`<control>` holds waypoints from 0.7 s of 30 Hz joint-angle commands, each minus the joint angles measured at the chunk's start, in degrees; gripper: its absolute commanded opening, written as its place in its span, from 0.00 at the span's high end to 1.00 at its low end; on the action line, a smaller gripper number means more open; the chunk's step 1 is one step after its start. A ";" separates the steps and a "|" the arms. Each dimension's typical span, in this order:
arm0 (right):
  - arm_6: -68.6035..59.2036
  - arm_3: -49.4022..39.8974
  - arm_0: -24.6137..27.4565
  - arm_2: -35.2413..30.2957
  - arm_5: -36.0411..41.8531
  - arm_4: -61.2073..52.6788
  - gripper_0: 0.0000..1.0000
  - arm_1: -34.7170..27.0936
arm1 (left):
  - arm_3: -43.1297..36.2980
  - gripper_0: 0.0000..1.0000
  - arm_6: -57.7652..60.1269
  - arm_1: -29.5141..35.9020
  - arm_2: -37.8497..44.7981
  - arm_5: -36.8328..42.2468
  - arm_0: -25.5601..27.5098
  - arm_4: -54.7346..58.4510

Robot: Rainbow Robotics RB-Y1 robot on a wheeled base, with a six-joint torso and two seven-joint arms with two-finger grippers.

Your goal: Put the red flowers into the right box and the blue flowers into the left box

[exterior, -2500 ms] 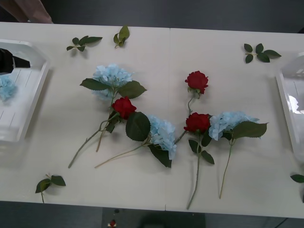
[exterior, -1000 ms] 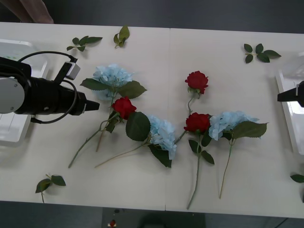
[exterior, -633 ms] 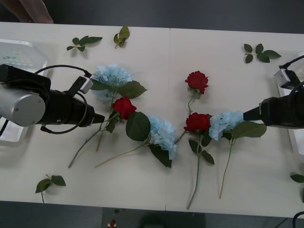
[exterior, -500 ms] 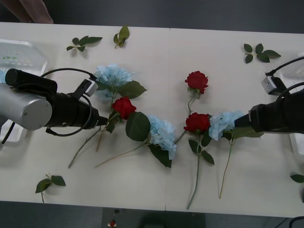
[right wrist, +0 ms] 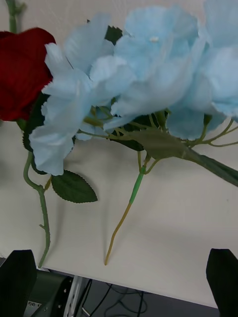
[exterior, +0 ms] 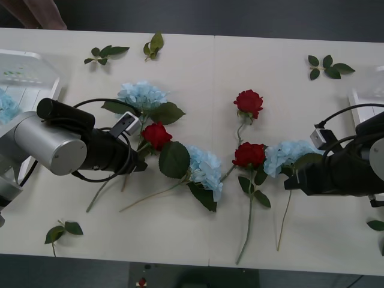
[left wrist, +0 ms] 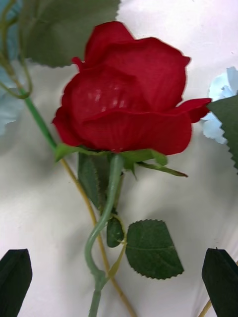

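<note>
Mid-table, left claw [left wrist: 119, 282] spread astride rose [left wrist: 126, 106].

Both tools moved inward, over flowers.

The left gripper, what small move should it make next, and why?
Probably ease forward and down so its open fingers straddle the stem just below the red rose. The left gripper hovers right beside that rose, holding nothing, with the stem centred between its fingers in the wrist view. The right gripper sits open by a blue flower.
</note>
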 commanded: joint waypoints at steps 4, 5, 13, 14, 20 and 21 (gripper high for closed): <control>-1.57 -2.93 4.61 0.57 -3.10 2.32 0.00 1.48 | 4.47 0.00 1.30 -2.57 -1.71 -2.40 -3.98 -1.35; -1.48 -2.93 4.96 1.10 -3.28 3.20 0.00 1.48 | 5.18 0.00 1.21 -2.66 -1.89 -2.84 -4.25 -1.44; -1.21 -0.38 5.67 5.93 -7.41 9.70 0.00 1.48 | 6.85 0.00 1.21 -2.84 -3.91 -4.59 -4.86 -2.94; -1.04 0.33 5.67 6.28 -8.46 9.79 0.00 1.48 | 6.85 0.01 1.21 -2.84 -4.17 -4.59 -4.86 -3.11; -0.34 4.19 5.58 8.13 -13.91 10.58 0.00 1.57 | 6.85 0.76 1.39 -2.84 -4.79 -4.59 -4.86 -4.17; -0.16 4.98 5.49 8.30 -14.62 10.76 0.00 1.74 | 6.85 0.84 1.30 -2.92 -4.79 -4.59 -4.86 -4.34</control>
